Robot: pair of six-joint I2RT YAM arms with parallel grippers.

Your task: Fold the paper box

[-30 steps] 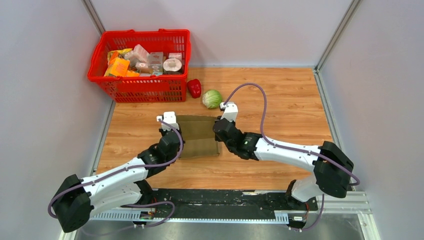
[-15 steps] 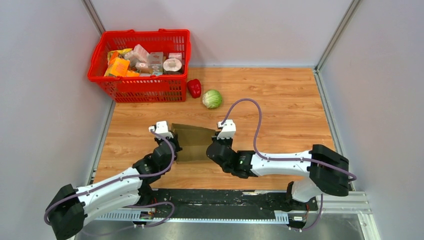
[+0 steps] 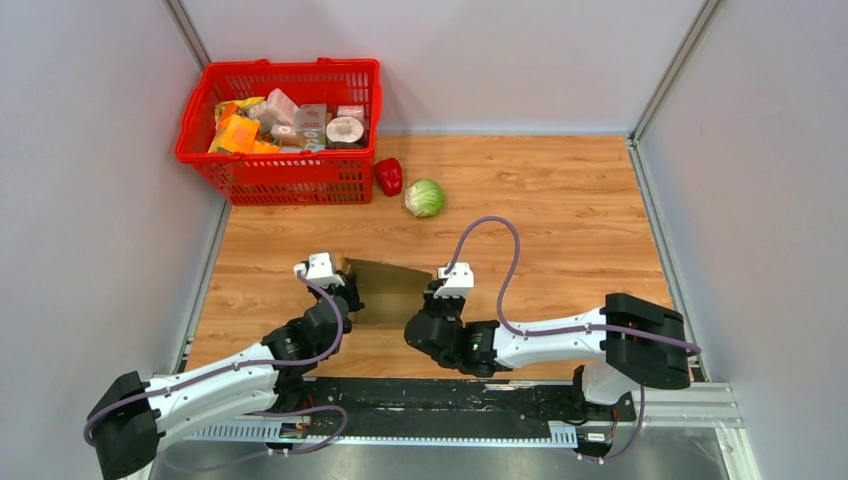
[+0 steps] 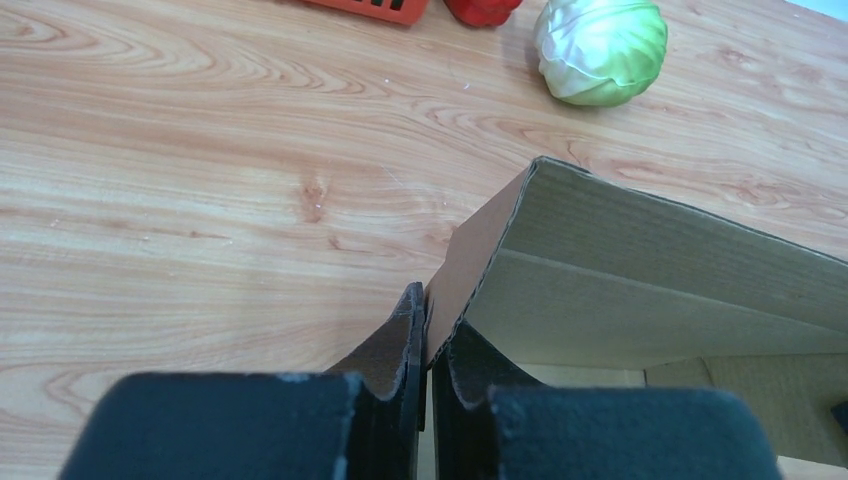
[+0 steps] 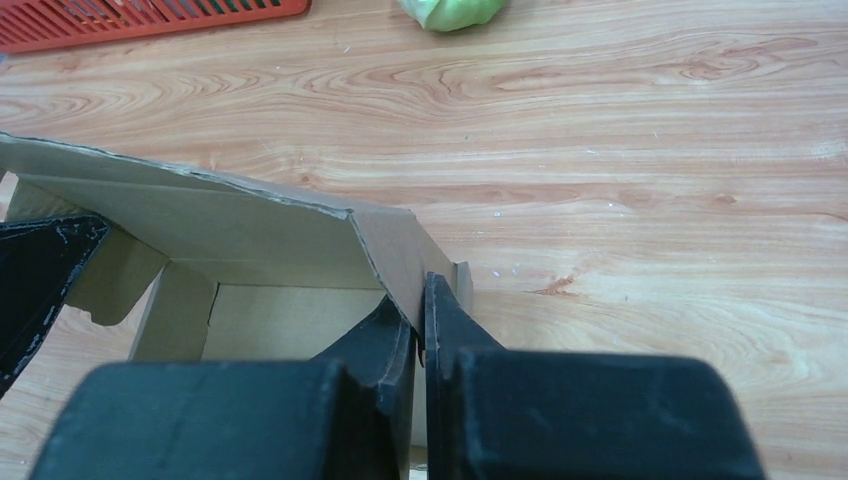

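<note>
The paper box [image 3: 388, 290] is plain brown cardboard, partly opened, between my two grippers near the table's front. My left gripper [image 3: 347, 297] is shut on the box's left wall; the wrist view shows its jaws [image 4: 428, 340] clamped on the cardboard edge [image 4: 470, 270]. My right gripper [image 3: 430, 300] is shut on the box's right wall; its wrist view shows the jaws [image 5: 420, 335] pinching the wall [image 5: 395, 255]. The box's inside [image 5: 290, 320] is open toward the right wrist camera.
A red mesh basket [image 3: 285, 165] with several packages stands at the back left. A red pepper [image 3: 388, 176] and a green cabbage [image 3: 425, 197] lie beside it; the cabbage also shows in the left wrist view [image 4: 600, 45]. Grey walls enclose the wooden table [image 3: 570, 220].
Both grippers have pulled the box toward the table's front edge, and the flat box has opened up and risen between them.
</note>
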